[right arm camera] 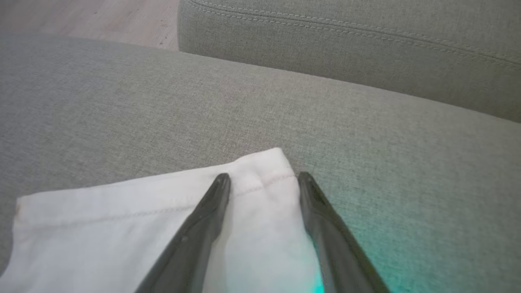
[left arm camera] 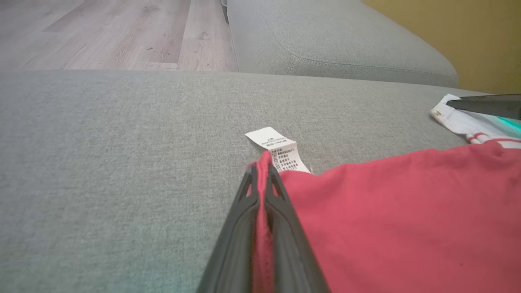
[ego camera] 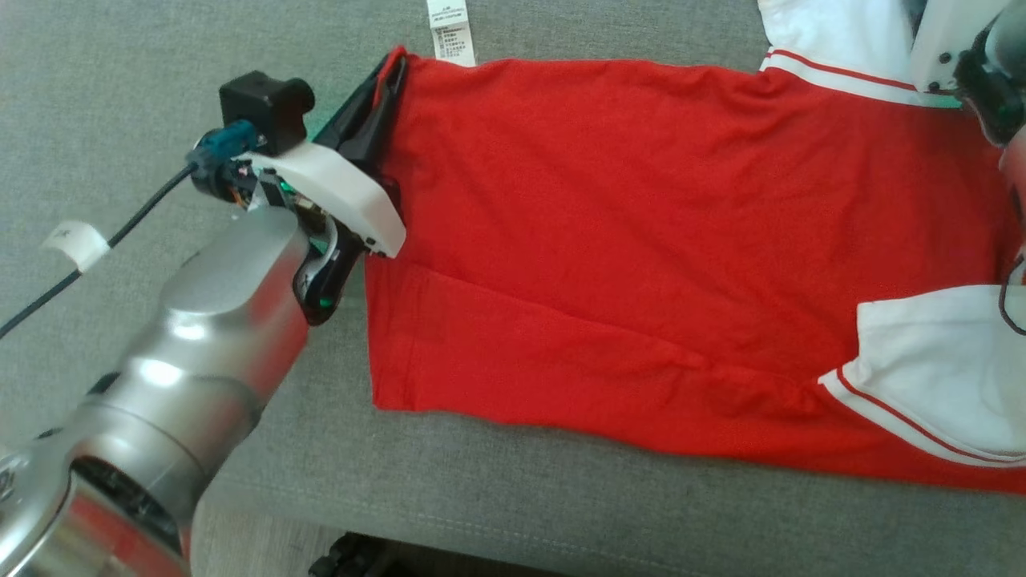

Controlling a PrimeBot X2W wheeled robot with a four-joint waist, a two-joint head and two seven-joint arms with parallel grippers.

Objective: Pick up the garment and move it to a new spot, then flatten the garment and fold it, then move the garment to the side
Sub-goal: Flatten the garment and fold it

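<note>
1. A grey seat cushion (ego camera: 561, 497) spreads out beyond and on both sides of both pairs of fingers. A second grey cushion (right arm camera: 346, 44) rises past the tips in the right wrist view.
2. Wooden floor (left arm camera: 101, 32) shows well beyond the tips in the left wrist view, past the cushion's far edge.
3. The garment (ego camera: 641, 240), red with white sleeves, lies spread on the cushion. Shallow creases cross its body. It reaches from the left fingers' tips across to the right fingers.
4. A white sleeve (right arm camera: 122, 236) with a stitched cuff lies flat under the right fingers, and its corner pokes out just past their tips.
5. The left fingers (left arm camera: 244, 215) are pressed together on the garment's red corner. A ridge of cloth is pinched between them and stands up at the tips.
6. The right fingers (right arm camera: 213, 203) stand wide apart, one on each side of the sleeve's cuff corner. The cloth runs between them, and whether the tips touch it cannot be told.
7. A small white care label (left arm camera: 281, 152) lies on the cushion just beyond the left fingers' tips, attached at the pinched corner.
</note>
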